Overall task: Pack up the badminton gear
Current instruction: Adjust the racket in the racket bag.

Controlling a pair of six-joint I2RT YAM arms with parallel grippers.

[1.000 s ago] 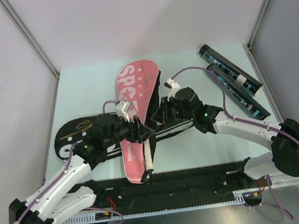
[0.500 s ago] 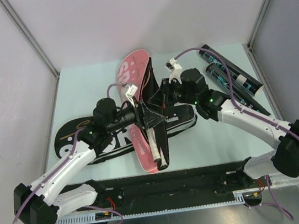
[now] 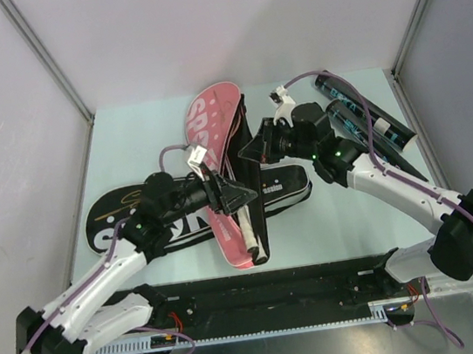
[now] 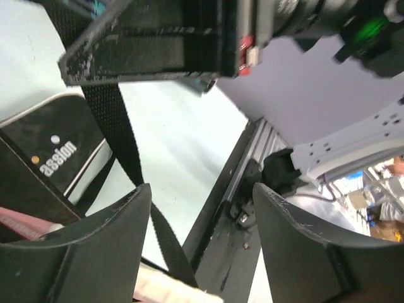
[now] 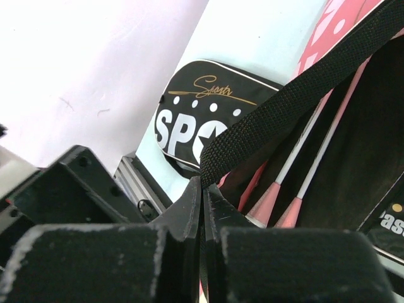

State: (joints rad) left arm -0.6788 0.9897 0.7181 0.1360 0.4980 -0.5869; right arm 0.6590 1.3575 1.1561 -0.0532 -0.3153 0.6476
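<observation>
A pink racket bag (image 3: 210, 115) stands tipped on its edge across a black racket bag (image 3: 115, 220) printed with white letters. My right gripper (image 3: 250, 151) is shut on the pink bag's black webbing strap (image 5: 284, 104) and holds it up. Its tips (image 5: 203, 189) pinch the strap partway along. Pink-and-white racket shafts (image 5: 297, 183) show inside the bag. A pale racket handle (image 3: 249, 232) sticks out at the near end. My left gripper (image 3: 239, 196) is open and empty just above that handle (image 4: 170, 287); in its own view (image 4: 202, 208) the strap (image 4: 120, 145) hangs beside one finger. No shuttlecocks show.
Two long dark tubes with teal print (image 3: 366, 108) (image 3: 379, 145) lie at the right of the table, near the right arm. The black rail (image 3: 279, 290) runs along the near edge. Grey walls close in both sides and the back.
My right gripper has pulled the strap up and back, tipping the pink bag from flat onto its edge. My left gripper has moved up.
</observation>
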